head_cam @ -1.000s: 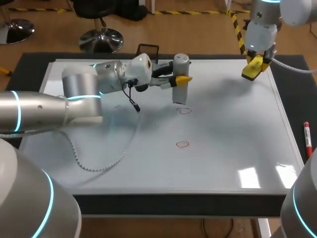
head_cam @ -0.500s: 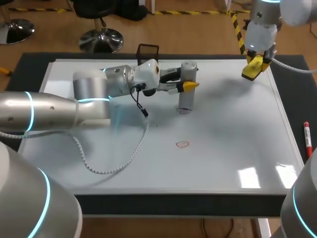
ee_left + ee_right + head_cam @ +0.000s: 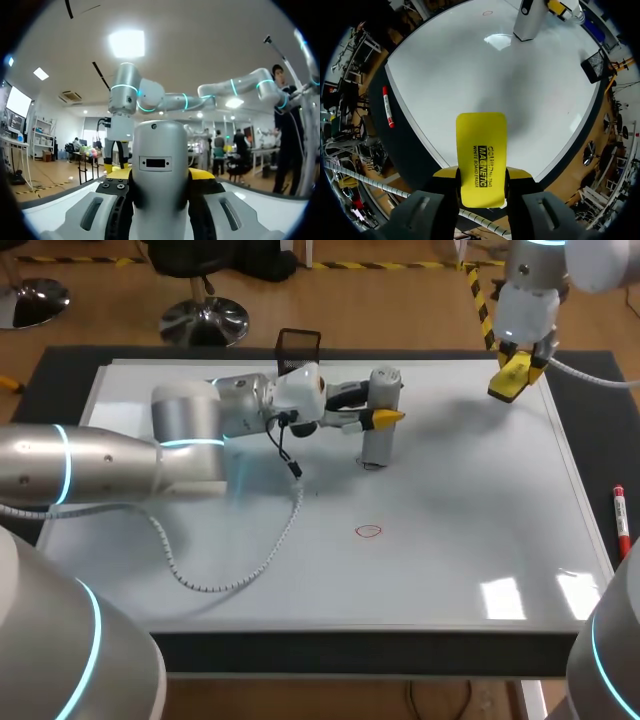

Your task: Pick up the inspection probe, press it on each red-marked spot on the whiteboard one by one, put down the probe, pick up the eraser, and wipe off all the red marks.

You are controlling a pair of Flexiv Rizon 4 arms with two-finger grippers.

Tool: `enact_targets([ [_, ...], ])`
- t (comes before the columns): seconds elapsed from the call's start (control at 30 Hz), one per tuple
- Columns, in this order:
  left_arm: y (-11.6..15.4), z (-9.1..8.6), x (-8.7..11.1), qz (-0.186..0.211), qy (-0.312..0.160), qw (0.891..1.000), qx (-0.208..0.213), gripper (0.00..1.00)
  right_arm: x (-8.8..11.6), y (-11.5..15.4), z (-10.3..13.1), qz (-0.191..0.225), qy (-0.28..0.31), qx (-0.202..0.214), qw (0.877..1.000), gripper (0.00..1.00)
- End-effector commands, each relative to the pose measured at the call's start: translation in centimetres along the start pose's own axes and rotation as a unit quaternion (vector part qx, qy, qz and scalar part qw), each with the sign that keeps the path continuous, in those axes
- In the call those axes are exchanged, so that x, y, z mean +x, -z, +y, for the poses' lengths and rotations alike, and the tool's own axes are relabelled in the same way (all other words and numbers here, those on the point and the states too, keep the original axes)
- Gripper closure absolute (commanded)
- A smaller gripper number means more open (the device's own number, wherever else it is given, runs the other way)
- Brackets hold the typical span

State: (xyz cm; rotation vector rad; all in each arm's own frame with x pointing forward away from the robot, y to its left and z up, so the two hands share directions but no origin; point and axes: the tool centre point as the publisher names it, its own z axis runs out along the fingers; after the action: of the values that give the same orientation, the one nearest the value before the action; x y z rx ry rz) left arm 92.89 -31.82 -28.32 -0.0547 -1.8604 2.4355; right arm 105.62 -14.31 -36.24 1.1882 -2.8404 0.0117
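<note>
The left jaws grip the inspection probe from two sides. It stands upright, its lower end on the whiteboard, far of the middle. A red mark lies nearer, apart from it. The right jaws clasp the yellow eraser over the board's far right corner. A red marker lies on the desk, right of the board.

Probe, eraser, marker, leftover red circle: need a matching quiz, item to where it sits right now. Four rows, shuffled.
Items
1. inspection probe
2. eraser
3. red marker
4. red circle

Places
A. drawn on the whiteboard, nothing covering it
B. lying on the dark mat off the board's right edge
C. upright on the whiteboard, clamped in the left gripper
D. held by the right gripper over the board's far right corner

Pairs: 1-C, 2-D, 3-B, 4-A
</note>
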Motion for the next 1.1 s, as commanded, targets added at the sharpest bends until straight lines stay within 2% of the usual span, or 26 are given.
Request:
enact_targets([
  [0.03,0.1,0.2,0.2,-0.005,0.001,1.000,-0.001,1.00,0.0,0.1,-0.1,0.002,0.001,0.001,1.000,1.00],
  [0.3,0.6,0.6,0.3,-0.014,0.003,1.000,-0.013,1.00,0.0,0.1,-0.1,0.002,0.001,0.001,1.000,1.00],
  [0.53,1.1,0.3,0.7,-0.019,-0.004,0.999,-0.043,1.00,0.0,0.1,-0.1,0.002,0.001,0.001,1.000,1.00],
  [0.77,1.4,0.4,0.8,-0.023,-0.002,0.998,-0.056,1.00,0.0,0.1,-0.1,0.002,0.001,0.001,1.000,1.00],
  [1.1,1.3,0.3,0.9,-0.020,-0.003,0.998,-0.061,1.00,0.0,0.1,-0.1,0.002,0.001,0.001,1.000,1.00],
])
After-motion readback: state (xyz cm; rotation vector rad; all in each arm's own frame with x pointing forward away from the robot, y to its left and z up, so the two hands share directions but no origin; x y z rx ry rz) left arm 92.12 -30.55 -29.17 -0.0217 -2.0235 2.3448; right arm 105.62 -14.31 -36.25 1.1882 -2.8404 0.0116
